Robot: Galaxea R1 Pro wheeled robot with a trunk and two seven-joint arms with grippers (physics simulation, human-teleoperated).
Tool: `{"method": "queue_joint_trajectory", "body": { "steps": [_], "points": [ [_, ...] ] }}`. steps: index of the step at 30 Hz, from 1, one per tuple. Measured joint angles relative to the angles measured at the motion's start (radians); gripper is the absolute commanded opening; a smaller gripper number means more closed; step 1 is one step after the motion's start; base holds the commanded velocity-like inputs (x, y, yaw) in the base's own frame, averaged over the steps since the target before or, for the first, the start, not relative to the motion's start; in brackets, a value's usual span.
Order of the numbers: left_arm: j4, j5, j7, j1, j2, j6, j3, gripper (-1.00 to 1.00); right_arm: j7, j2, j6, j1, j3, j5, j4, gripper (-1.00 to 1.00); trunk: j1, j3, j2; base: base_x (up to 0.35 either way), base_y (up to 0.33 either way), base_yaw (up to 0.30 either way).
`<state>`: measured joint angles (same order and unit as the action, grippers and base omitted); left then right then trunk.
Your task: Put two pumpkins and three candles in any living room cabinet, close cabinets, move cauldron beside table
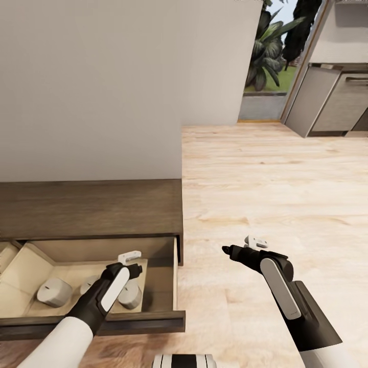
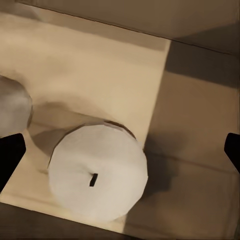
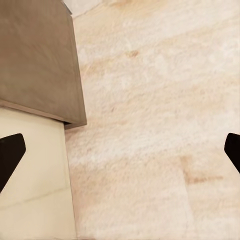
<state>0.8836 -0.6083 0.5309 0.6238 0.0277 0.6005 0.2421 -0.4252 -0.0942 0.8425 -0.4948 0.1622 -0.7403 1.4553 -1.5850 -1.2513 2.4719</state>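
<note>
The cabinet [image 1: 92,209], a low dark-brown unit, is standing against the pale wall [image 1: 102,76] with its drawer [image 1: 102,321] pulled out toward the robot, showing a light beige inside. Three candles are sitting in that drawer: one [image 1: 53,292] toward the left, one [image 1: 89,282] partly hidden behind the left arm, and one [image 1: 130,295] directly beneath the left gripper [image 1: 134,270]. That gripper is hanging over the drawer with its jaws spread wide and nothing between them; in the left wrist view the round cream candle [image 2: 97,172] with its short dark wick is lying below and between the two dark fingertips [image 2: 10,155], and the edge of a second candle [image 2: 14,107] is peeking in beside it. The right gripper [image 1: 227,250] is hovering over the light plank floor [image 1: 276,194], well to the right of the cabinet, jaws likewise parted and empty. The right wrist view is showing the cabinet's dark corner [image 3: 40,60] and the floor [image 3: 160,125] beside it. Farther off, a glazed door [image 1: 271,56] is showing green plants outside.
</note>
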Motion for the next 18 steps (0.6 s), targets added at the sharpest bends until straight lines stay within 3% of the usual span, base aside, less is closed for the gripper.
{"method": "queue_joint_trajectory", "body": {
  "steps": [8,18],
  "points": [
    [0.012,0.001,0.0,0.0,0.0,0.019,-0.068,1.0,0.0,0.0,0.0,0.0,0.0,0.0,0.001,1.0,0.031,0.025,-0.056,-0.116,0.0,0.0],
    [0.012,0.001,0.0,-0.001,0.0,0.024,-0.078,1.0,0.0,0.0,0.0,0.0,0.001,0.0,0.001,1.0,0.069,0.056,-0.126,-0.007,0.0,0.0]
  ]
}}
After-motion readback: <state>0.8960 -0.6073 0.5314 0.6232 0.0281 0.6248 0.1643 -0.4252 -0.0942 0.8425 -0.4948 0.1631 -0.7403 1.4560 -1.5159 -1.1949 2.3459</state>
